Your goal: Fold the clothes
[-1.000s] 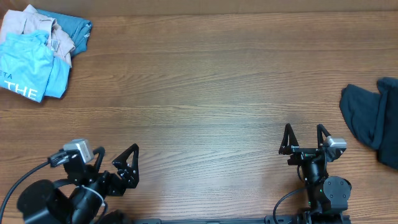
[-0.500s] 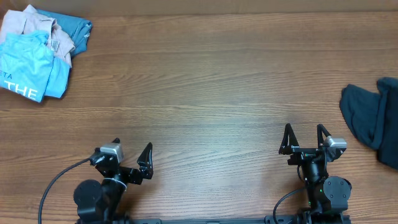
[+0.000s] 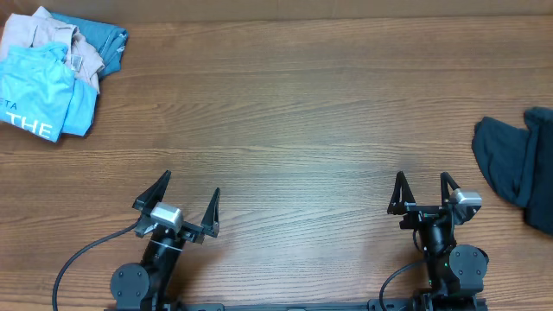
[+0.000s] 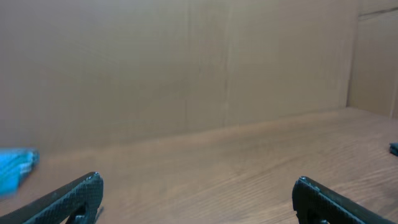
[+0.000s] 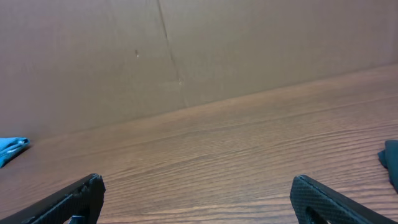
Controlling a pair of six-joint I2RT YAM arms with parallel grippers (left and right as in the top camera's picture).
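The clothes, a sky-blue T-shirt [image 3: 39,99] with white lettering, lie folded at the table's far left on a small pile. A blue sliver of the T-shirt [image 4: 15,169] shows at the left edge of the left wrist view, and the T-shirt [image 5: 11,148] also peeks in at the left of the right wrist view. My left gripper [image 3: 190,192] stands open near the front edge, left of centre, holding nothing. My right gripper [image 3: 423,181] stands open at the front right, also with nothing in it. Both are far from the shirt.
Under the T-shirt lie a beige garment [image 3: 43,34] and a denim-blue one [image 3: 99,43]. A dark navy garment [image 3: 518,168] lies crumpled at the right edge; its corner [image 5: 392,158] shows in the right wrist view. A cardboard wall [image 4: 186,62] backs the table.
The left arm has swung round and moved right, its open fingers now pointing toward the far side of the table. The right arm has not moved.
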